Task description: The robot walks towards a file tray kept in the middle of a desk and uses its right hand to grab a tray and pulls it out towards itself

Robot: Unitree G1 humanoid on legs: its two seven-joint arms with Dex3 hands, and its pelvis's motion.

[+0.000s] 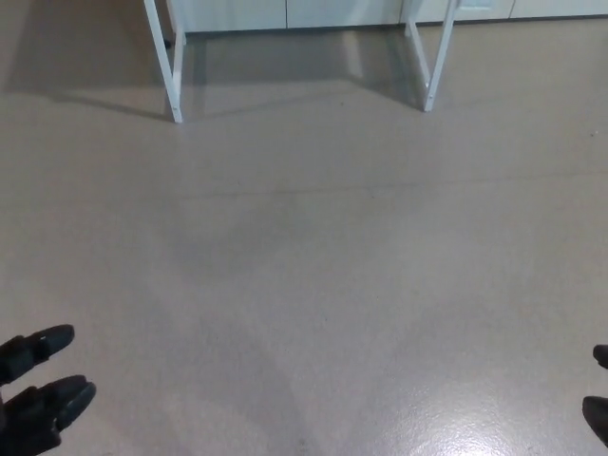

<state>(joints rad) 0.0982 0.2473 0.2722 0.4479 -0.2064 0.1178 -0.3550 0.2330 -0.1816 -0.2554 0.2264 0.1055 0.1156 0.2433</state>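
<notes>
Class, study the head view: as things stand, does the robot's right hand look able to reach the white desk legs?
Probably not. The right hand sits at the picture's bottom edge, with open floor before the white desk legs at the top. Nothing blocks it, but it looks too far away.

A bare beige floor point(313, 247) fills the frame. At its far edge stand two white bench legs point(174, 66), with white cabinet fronts point(285, 11) just behind them. Well short of the legs, the left hand point(36, 394) shows at the lower left corner, fingers point(52, 339) apart and empty. Only black tips of the right hand point(598, 404) show at the lower right edge.
</notes>
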